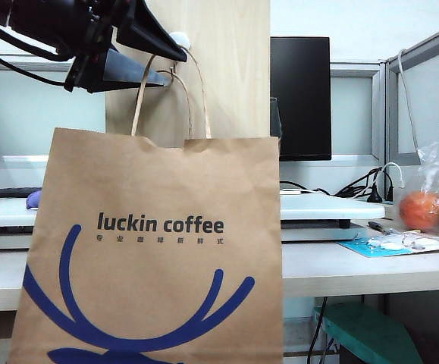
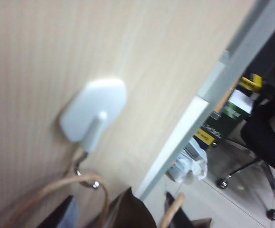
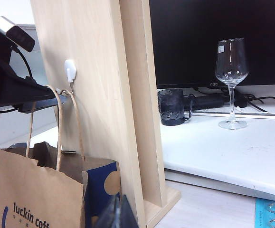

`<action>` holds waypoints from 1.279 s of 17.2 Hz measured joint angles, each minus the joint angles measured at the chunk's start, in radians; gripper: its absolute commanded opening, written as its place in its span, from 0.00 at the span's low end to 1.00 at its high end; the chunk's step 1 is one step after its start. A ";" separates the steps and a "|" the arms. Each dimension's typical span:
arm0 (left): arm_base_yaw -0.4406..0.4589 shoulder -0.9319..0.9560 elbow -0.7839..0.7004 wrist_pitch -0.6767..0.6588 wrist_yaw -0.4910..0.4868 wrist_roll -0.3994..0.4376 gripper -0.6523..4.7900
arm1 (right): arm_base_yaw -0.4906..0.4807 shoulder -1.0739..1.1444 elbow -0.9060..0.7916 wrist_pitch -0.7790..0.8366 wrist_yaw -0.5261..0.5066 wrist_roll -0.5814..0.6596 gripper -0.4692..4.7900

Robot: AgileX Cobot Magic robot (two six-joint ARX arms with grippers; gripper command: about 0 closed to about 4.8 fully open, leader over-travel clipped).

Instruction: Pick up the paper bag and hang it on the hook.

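- The hook [image 3: 70, 70] was the landmark: a small white base stuck high on the pale wooden board [image 1: 227, 68], with a little metal hook beneath it.
- The paper bag [image 1: 155, 250] hung straight down below the hook, its long axis upright and its mouth facing up. In the right wrist view one twisted handle [image 3: 59, 128] looped over the metal part; the other handle rose alongside it.
- The left gripper [image 1: 139, 53] sat just beside the hook, at hook height, reaching in level from the side away from the monitor [image 1: 300, 98]. Its jaws stood parted with the handle loop between them; I could not tell whether either finger touched the paper.
- In the left wrist view the loop [image 2: 56, 187] curved under the hook, close to the board.
- The bag's printed face was turned outward from the board, its navy side toward the board's edge.
- The right gripper [image 3: 116, 216] was nearly level with the left one; only its dark tips showed close together, so it looked closed and empty.
- By my judgement the left arm was far nearer, and its next move was to close its jaws beside the hook.
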 measured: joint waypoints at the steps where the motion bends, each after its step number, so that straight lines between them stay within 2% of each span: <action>1: 0.000 0.000 0.000 -0.014 0.004 0.000 0.57 | 0.000 0.000 0.000 0.000 0.000 0.000 0.09; 5: 0.001 0.000 0.000 -0.043 0.035 0.000 0.58 | 0.000 0.000 0.000 0.000 0.000 0.000 0.09; 6: 0.001 0.000 0.000 -0.058 0.061 0.001 0.67 | 0.000 0.000 0.000 0.000 0.000 0.000 0.09; 7: 0.001 0.000 0.000 -0.082 0.085 0.000 0.86 | 0.000 0.000 0.000 0.000 0.000 0.000 0.09; 9: 0.000 0.000 0.000 -0.120 0.091 0.001 0.99 | 0.000 0.000 0.000 0.000 0.000 0.000 0.09; 14: 0.002 0.000 0.000 -0.156 0.098 0.003 0.99 | 0.000 0.000 0.000 0.000 0.000 0.000 0.09; 19: 0.002 -0.038 0.001 -0.240 0.206 0.005 0.99 | 0.000 0.000 0.000 0.000 0.000 0.000 0.09; 22: 0.002 -0.071 0.001 -0.310 0.226 0.026 0.99 | 0.000 0.000 0.000 0.000 0.000 0.000 0.09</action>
